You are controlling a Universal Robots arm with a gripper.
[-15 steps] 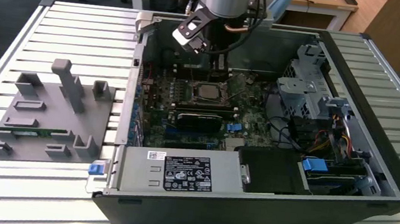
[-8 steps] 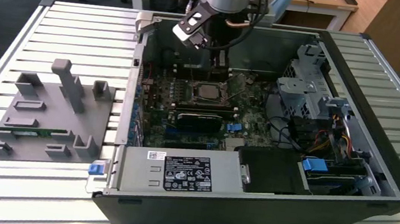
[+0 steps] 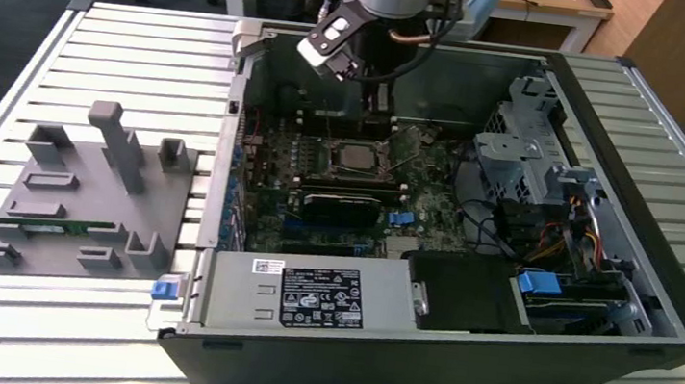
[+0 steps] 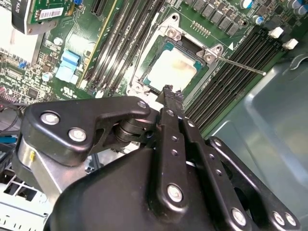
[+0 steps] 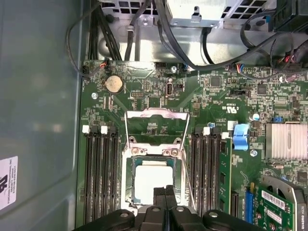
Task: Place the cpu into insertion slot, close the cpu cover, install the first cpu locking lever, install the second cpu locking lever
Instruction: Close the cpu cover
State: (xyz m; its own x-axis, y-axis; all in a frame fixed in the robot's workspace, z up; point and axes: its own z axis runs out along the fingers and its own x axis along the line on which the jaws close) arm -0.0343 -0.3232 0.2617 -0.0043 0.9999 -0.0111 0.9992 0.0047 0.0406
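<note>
The gripper (image 5: pixel 165 191) has its two fingers pressed together with nothing between them, and in the first wrist view the tips hang just over the near edge of the cpu (image 5: pixel 151 179). Closed fingers make a narrow blunt point, which would suit pushing or hooking better than grasping. The cpu lies flat and square inside the insertion slot (image 5: pixel 130 185) with its pale metal top facing up, so the placing step looks done. The cpu cover (image 5: pixel 156 111) is swung up and back on its hinge at the far side of the socket, and green board shows through its window. That leaves the chip bare and the cover not yet closed. A thin locking lever (image 4: pixel 240 65) juts out sideways from the socket corner in the second wrist view, apparently unlatched, as it must be for the cover to open. Long dark memory slots (image 5: pixel 98 178) flank the socket on both sides. In the exterior view the arm reaches down into the open computer case (image 3: pixel 426 366), which lies on its side on a slatted table (image 3: pixel 100 48) and so turns the board upward. A grey fixture (image 3: pixel 84 192) sits well apart, toward the exterior view's left.
</note>
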